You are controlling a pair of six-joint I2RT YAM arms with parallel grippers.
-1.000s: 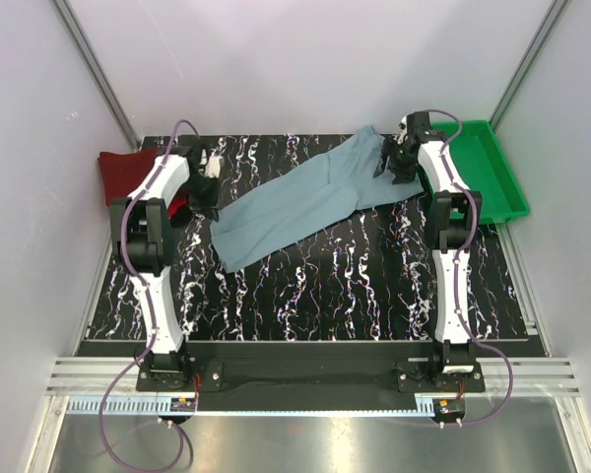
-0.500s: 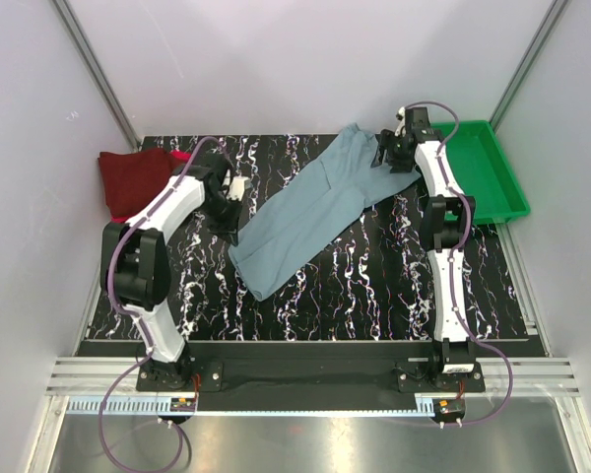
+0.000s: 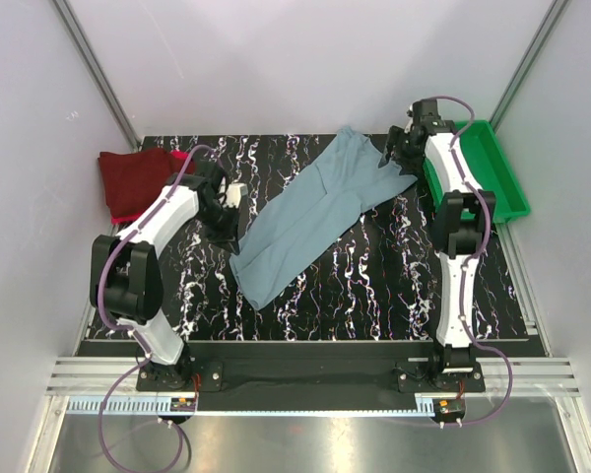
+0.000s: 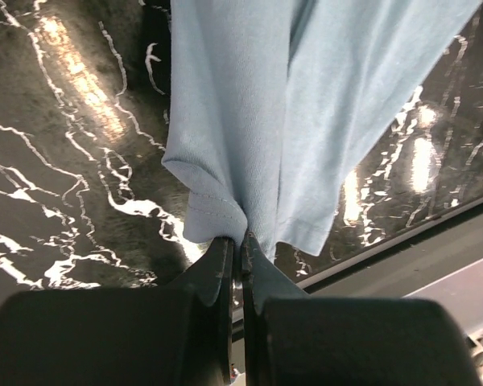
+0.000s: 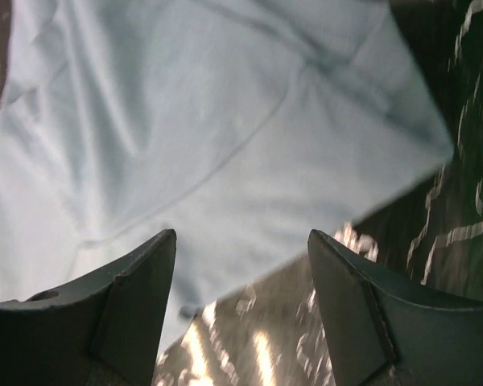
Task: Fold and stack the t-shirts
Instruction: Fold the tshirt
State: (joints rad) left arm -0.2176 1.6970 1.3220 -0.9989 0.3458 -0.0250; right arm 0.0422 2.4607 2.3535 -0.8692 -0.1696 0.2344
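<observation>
Since a second ago my left claw [image 3: 232, 205] has dragged the near end of the grey-blue shirt [image 3: 310, 212] toward the front edge of the table [image 3: 374, 286]. From above, the shirt lies diagonally, with the maroon shirt [image 3: 133, 179] and red shirt [image 3: 181, 156] far left.

At my left wrist, the left claw [image 4: 240, 241] pinches the grey-blue shirt [image 4: 249, 104] by its hem.

At my right wrist, the right claw [image 5: 240, 241] gapes empty over the grey-blue shirt [image 5: 209, 121].

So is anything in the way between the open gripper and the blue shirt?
No, nothing visible. In the wrist view, the right gripper has only bare cloth of the grey-blue t-shirt straight ahead of its open jaws.
</observation>
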